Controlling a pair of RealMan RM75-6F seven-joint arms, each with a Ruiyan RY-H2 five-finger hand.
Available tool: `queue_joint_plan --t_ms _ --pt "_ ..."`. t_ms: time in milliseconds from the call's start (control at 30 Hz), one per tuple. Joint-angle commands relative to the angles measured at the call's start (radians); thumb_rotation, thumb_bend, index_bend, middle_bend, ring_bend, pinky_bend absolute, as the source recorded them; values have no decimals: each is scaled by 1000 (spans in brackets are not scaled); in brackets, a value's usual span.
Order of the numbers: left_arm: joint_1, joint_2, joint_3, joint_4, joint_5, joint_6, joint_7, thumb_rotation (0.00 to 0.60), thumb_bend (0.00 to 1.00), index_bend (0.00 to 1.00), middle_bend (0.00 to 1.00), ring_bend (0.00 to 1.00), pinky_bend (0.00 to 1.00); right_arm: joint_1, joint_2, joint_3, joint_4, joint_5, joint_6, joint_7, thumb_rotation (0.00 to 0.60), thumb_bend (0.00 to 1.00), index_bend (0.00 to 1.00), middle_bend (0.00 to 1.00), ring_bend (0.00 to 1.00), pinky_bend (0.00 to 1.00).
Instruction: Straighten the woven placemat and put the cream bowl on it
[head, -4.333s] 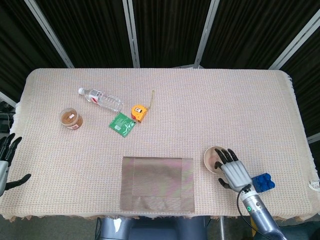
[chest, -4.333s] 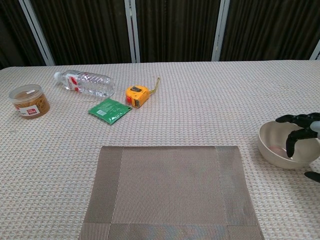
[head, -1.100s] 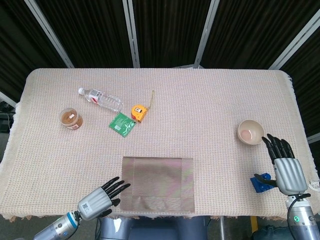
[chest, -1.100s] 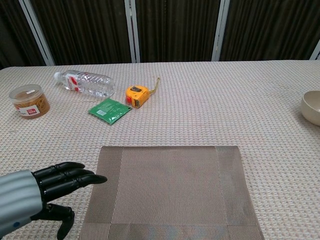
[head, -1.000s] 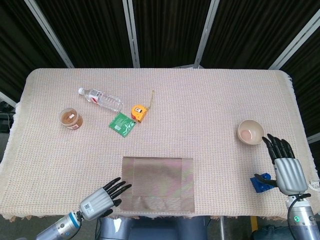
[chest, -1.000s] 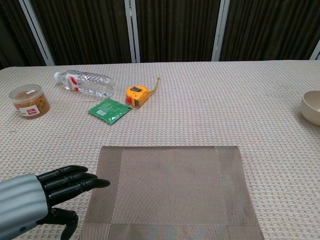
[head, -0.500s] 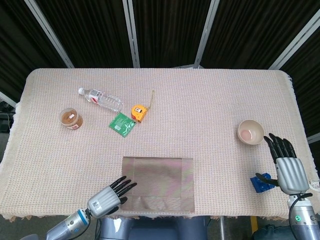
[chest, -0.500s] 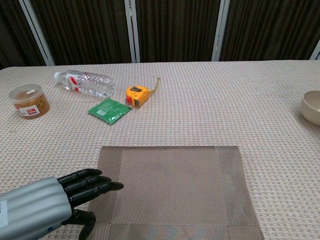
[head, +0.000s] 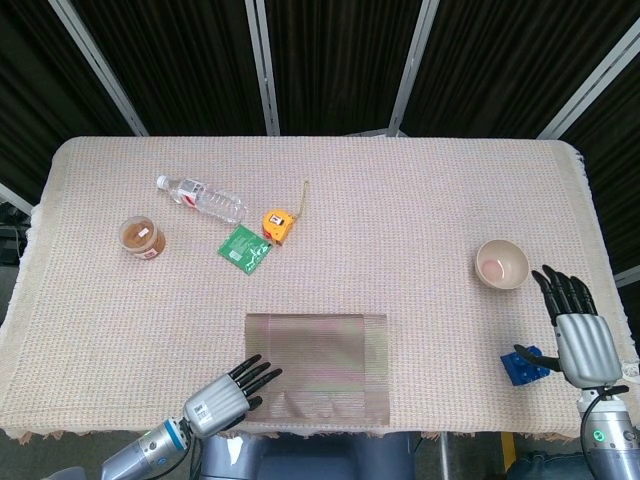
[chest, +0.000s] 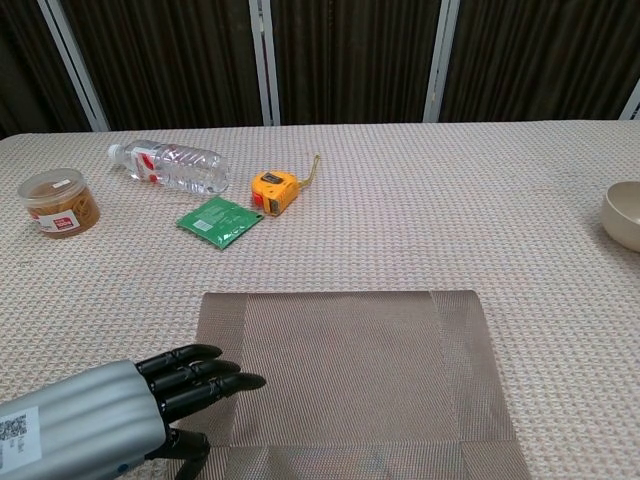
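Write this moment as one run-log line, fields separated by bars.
left hand: fingers over woven placemat corner | right hand: open, apart from cream bowl | bowl: off mat

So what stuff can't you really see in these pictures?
- Cream bowl: chest view's right edge cuts part of it off.
- Right hand: absent from the chest view.
- Left hand: its fingers reach over the woven placemat; contact cannot be told in either view.
- Blue block: head view, partly behind the right hand.
- Jar label: too small to read.
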Motion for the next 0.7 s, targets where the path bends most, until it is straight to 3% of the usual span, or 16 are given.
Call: queue_joint_plan --t_ms 33,500,700 --pt "-2 -3 3 -2 -6 -3 4 600 396 527 0 0 0 0 1 1 0 0 0 2 600 0 0 0 0 0" --pt "-11 -20 16 -2 -36 -16 20 600 461 532 0 0 0 -2 5 4 0 0 3 9 600 0 0 0 0 0" --pt "-12 -27 21 -2 -51 -19 25 600 503 596 0 0 0 -4 8 5 0 1 5 16 600 0 0 0 0 0"
